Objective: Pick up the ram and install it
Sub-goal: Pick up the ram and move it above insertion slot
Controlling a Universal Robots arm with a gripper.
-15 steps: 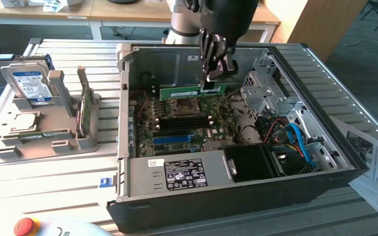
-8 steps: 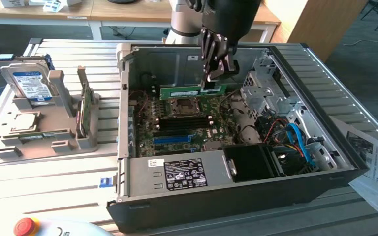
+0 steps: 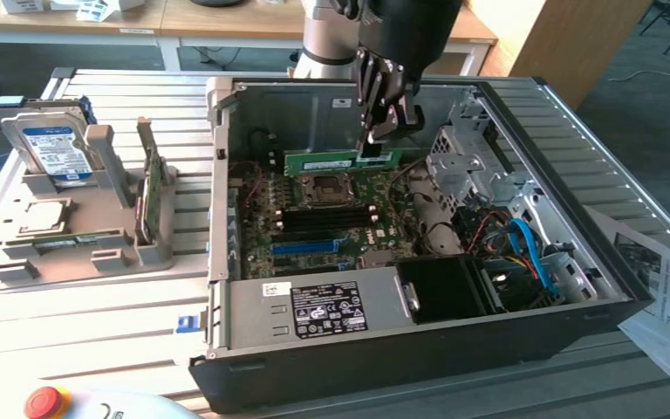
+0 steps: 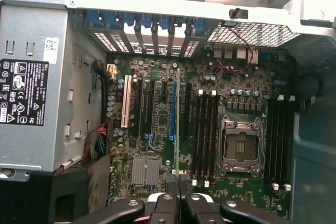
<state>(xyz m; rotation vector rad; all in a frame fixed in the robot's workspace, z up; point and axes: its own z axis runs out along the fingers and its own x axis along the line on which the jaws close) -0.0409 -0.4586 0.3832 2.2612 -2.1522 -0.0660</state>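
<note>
My pincer (image 3: pixel 373 150) is closed tight on the ram (image 3: pixel 324 161), inside the computer case (image 3: pixel 428 349), at twelve o'clock from the CPU socket (image 3: pixel 324 188) in the exterior view.

An open black computer case (image 3: pixel 428 349) lies on its side in the middle of a pale slatted table (image 3: pixel 79 323). Inside it, a grey power supply (image 3: pixel 311 305) with a black label sits along the near wall. Beyond that lies the motherboard (image 3: pixel 311 227) with a bare processor socket (image 3: pixel 325 187), and blue cables (image 3: pixel 533 253) coil toward the exterior view's right. Near the table's edge on the exterior view's left, a grey holder (image 3: pixel 67 253) props up a hard drive (image 3: pixel 50 144) with a blue label and a green card (image 3: pixel 149 201) on edge. A red button (image 3: pixel 45 401) sits at the near corner.
</note>
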